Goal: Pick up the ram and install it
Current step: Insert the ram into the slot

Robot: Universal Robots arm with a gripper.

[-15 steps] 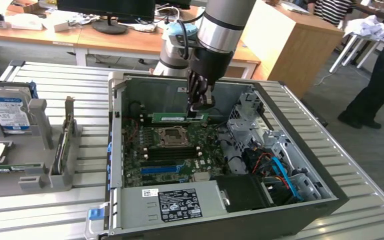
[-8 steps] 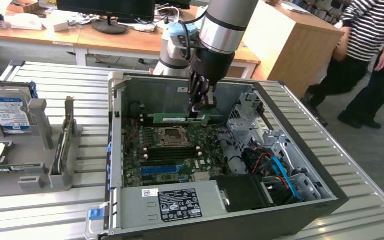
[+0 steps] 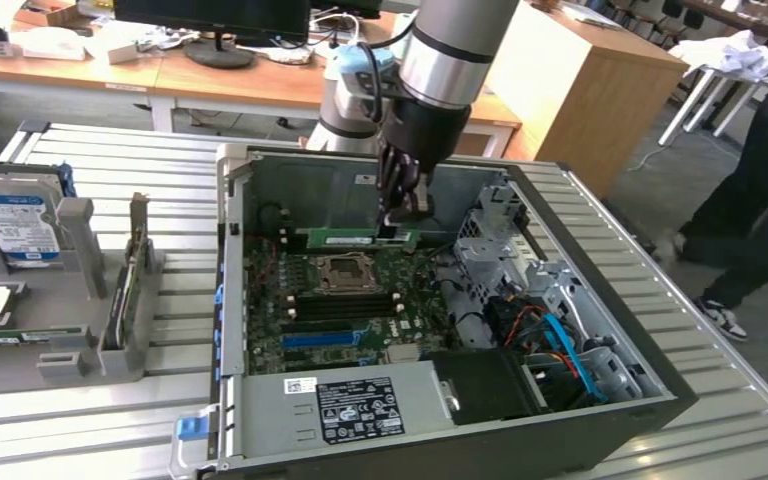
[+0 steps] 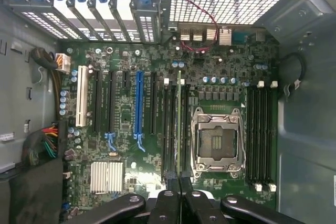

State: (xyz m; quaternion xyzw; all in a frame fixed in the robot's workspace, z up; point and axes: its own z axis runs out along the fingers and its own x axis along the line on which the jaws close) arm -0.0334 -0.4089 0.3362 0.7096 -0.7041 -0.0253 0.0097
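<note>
While the black 2-fingered tool (image 3: 404, 222) hangs inside the open dark-grey metal computer case (image 3: 651, 395), its fingers are drawn in narrow on the ram (image 3: 351, 239). The ram is a long, thin green circuit-board stick, carried on edge and level, and gripped near its end toward the exterior view's right.

From the wrist view the stick (image 4: 179, 124) appears edge-on, as a thin green line running away from the tool (image 4: 179, 192). It lies along the bank of black memory slots (image 4: 169, 129) just beside the silver processor socket (image 4: 217, 142) on the green motherboard (image 4: 121, 129). It sits well apart from the long blue plastic slot (image 4: 139, 103).

The pick-up looks done, and the step in hand seems to be lining the stick up over 1 slot. Seating it would call for the lower edge to stay parallel to that slot and centred between the small white latches (image 4: 166, 82). The push would need to be straight and even, not tipped toward the gripped end.

Several things are hard to make out:
- whether the stick hovers above the slot or already touches it
- which slot of the bank it sits over
- whether the latches stand open
- the gripped end, which the fingers cover
- the stick's notch and chips, which the edge-on angle hides
</note>
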